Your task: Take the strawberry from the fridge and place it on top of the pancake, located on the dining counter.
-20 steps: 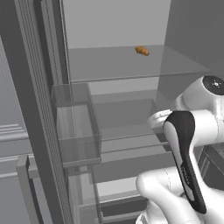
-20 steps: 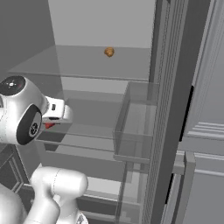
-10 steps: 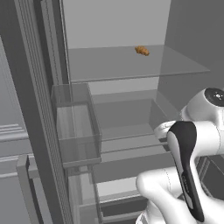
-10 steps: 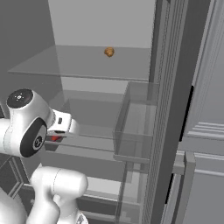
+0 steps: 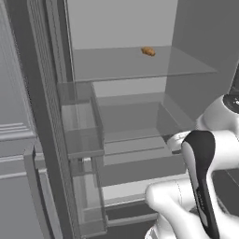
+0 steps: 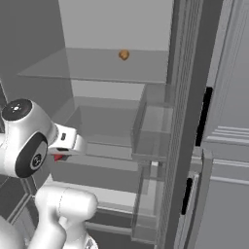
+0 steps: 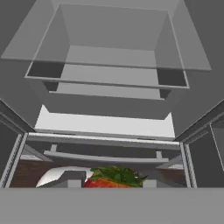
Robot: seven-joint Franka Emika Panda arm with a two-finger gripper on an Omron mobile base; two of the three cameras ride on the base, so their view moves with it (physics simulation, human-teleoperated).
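You are looking into the open fridge (image 5: 121, 28), its pale interior and glass shelves facing you in both base views. On the upper glass shelf (image 5: 186, 65) sits a small tan-orange lumpy food item (image 5: 148, 51), well back toward the rear wall; from the right base view it shows as a small orange lump (image 6: 124, 55) on the same shelf. Clear door bins (image 5: 79, 126) hang on the open door at the left of the left base view, and on the right side in the right base view (image 6: 153, 126).

Your arm (image 5: 205, 186) rises in front of the lower shelves. In the right base view the hand reaches out from the round wrist joint, and a small patch of red shows just under its tip: that is the strawberry (image 6: 59, 156), held low in front of the lower shelf. In the hand view the strawberry (image 7: 111, 180) sits at the very bottom, red flesh with green leaves on top, right at the gripper (image 7: 111, 183) and between the two grey finger tips (image 7: 74, 183) flanking it. The gripper is clenched on the strawberry, fingers pressing it from both sides. Beyond it, the hand view looks over the fridge's lower front edge and a pale drawer (image 7: 105, 124) into the glass-shelved interior
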